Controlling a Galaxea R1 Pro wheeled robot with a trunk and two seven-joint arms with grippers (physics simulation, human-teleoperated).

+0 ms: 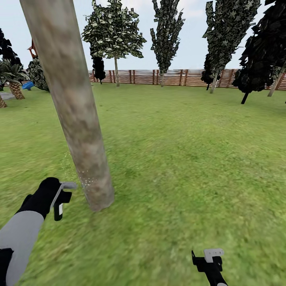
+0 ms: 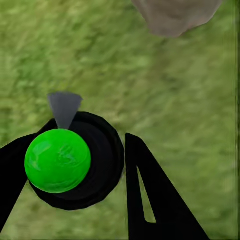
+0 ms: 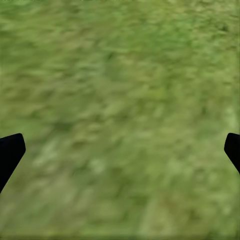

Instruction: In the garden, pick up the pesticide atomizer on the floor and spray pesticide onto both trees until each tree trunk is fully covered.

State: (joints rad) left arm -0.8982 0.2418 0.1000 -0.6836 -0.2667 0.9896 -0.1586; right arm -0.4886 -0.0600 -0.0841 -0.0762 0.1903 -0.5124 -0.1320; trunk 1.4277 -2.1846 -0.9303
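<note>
- Left gripper (image 1: 63,198) low at the head view's left, just beside the base of the trunk (image 1: 75,107), not touching it.
- Clamped between its fingers (image 2: 150,200): the atomizer (image 2: 75,160), seen from above in the left wrist view as a black round body with a glossy green ball on top and a grey cone pointing away.
- In the head view, atomizer's grey nozzle (image 1: 68,185) aimed at the trunk; faint white specks on the bark just beyond it, near the foot.
- Trunk pale, mottled beige-grey, thick, leaning toward upper left, rooted in the lawn (image 1: 178,151).
- Trunk's foot (image 2: 175,15) also at the edge of the left wrist view, apart from the atomizer, grass between.
- Right gripper (image 1: 210,260) low at the head view's right, well apart from the trunk, over bare grass.
- Right jaws spread wide, nothing between: only two dark fingertips (image 3: 10,152) at opposite edges of the right wrist view, grass beyond.
- Far back: slatted fence (image 1: 174,77), thin-trunked trees (image 1: 115,35) with dark jagged leaves, black cone trees (image 1: 262,51) at right.
</note>
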